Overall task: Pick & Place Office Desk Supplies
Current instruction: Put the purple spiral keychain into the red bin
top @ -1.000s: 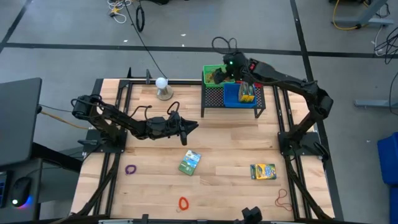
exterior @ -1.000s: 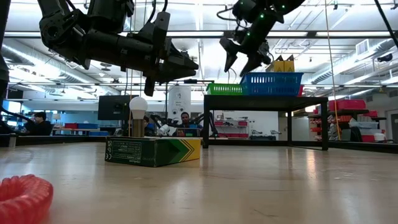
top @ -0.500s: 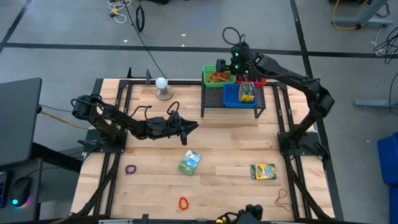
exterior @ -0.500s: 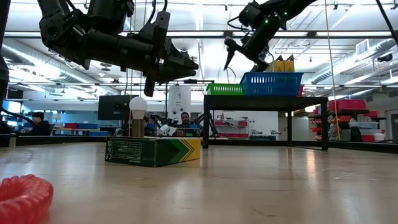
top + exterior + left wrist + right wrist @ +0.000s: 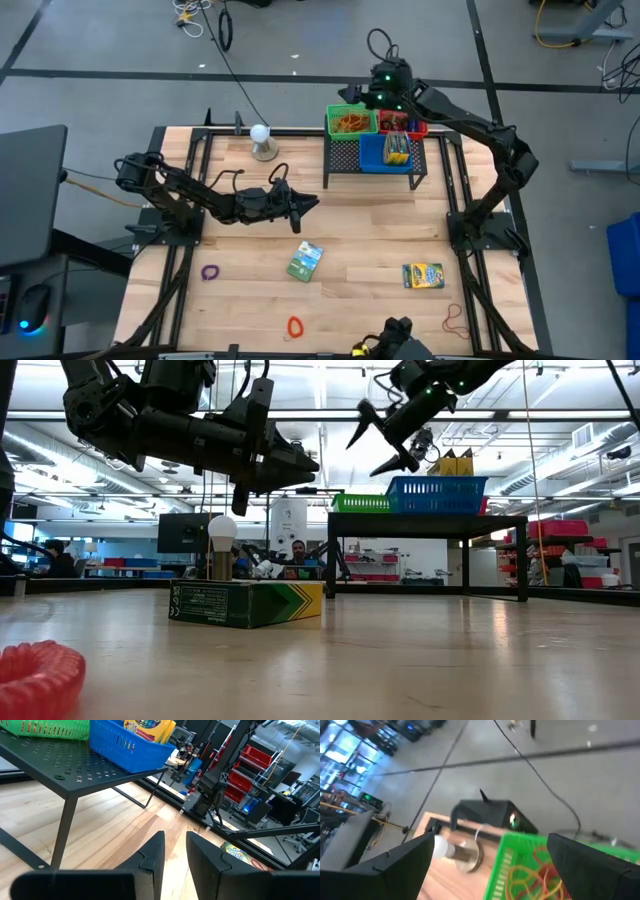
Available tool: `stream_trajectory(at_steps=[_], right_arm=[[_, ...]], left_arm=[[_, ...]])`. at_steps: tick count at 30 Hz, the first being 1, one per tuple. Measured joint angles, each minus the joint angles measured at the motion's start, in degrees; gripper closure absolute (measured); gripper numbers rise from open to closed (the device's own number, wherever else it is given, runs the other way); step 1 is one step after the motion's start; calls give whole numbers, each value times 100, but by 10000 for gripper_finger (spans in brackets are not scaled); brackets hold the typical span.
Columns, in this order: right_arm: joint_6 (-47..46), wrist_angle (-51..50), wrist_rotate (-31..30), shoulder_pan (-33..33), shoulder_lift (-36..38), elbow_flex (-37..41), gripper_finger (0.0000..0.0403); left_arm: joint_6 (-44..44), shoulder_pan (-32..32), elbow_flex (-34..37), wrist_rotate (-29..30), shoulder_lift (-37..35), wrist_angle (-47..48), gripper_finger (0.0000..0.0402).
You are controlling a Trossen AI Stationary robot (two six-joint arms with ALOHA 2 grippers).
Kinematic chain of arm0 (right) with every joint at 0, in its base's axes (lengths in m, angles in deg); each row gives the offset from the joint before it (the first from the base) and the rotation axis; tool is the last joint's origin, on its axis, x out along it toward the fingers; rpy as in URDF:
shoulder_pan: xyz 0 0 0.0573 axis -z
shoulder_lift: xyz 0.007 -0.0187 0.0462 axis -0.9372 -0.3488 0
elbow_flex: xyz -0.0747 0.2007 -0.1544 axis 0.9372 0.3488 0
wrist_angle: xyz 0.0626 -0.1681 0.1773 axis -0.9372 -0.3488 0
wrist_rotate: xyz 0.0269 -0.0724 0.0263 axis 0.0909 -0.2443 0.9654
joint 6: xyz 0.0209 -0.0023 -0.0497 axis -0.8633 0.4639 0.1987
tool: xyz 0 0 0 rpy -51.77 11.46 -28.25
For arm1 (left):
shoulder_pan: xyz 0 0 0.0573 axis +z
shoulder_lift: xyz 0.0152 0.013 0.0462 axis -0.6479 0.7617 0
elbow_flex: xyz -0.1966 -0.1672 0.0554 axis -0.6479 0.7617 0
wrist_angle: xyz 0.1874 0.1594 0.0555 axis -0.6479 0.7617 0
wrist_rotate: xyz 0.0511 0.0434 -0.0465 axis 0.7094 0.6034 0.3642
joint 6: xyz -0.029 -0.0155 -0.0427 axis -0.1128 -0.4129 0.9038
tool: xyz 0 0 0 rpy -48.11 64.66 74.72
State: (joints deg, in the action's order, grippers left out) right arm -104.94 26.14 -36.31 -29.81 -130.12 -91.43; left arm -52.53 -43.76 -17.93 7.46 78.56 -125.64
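1. The right gripper (image 5: 385, 438) hangs wide open and empty, up high above the green basket (image 5: 351, 122), likely just done dropping something.
2. Rubber bands (image 5: 540, 870) lie in that basket right below it.
3. The left gripper (image 5: 312, 202) waits mid-table, fingers a little apart, empty.
4. Just past it lies a green crayon box (image 5: 305, 260); a yellow crayon box (image 5: 422, 275) sits farther off.

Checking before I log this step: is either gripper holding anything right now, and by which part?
Nothing is held. The right gripper hangs open and empty above the green plastic basket; the left gripper hovers mid-table with nothing between its fingers.
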Motion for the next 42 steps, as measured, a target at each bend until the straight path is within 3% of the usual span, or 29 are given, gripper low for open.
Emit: stream_trajectory(at_steps=[2,6,9,12,15,22,27,33,37,42], right_arm=[[302,169,62,8,73,2,8],[1067,289,771,-3,365,4,15],[2024,-70,799,-138,654,4,50],[2944,-531,356,-428,1083,4,114],[3304,-539,107,-743,1581,402,198],[3213,907,-102,-1579,3170,2599,384],[3014,832,-1226,-2629,4369,3514,387],[2530,-434,-2552,-4094,5004,3749,396],[2251,-869,-2867,-4729,5015,3969,393],[1887,-801,-2870,-5000,5013,4464,393]], left_arm=[[5,2,0,0,0,0,317],[130,3,0,0,0,-4,317],[388,53,0,-7,0,-30,317],[512,88,0,-30,0,-39,321],[314,85,-22,17,0,-52,331],[-76,127,-237,-286,0,-32,361],[-235,155,-432,-561,0,412,378],[-306,127,-669,-901,0,1250,396],[-329,-122,-872,-1050,-80,2026,396],[-82,-640,-1087,-845,-519,3333,397]])
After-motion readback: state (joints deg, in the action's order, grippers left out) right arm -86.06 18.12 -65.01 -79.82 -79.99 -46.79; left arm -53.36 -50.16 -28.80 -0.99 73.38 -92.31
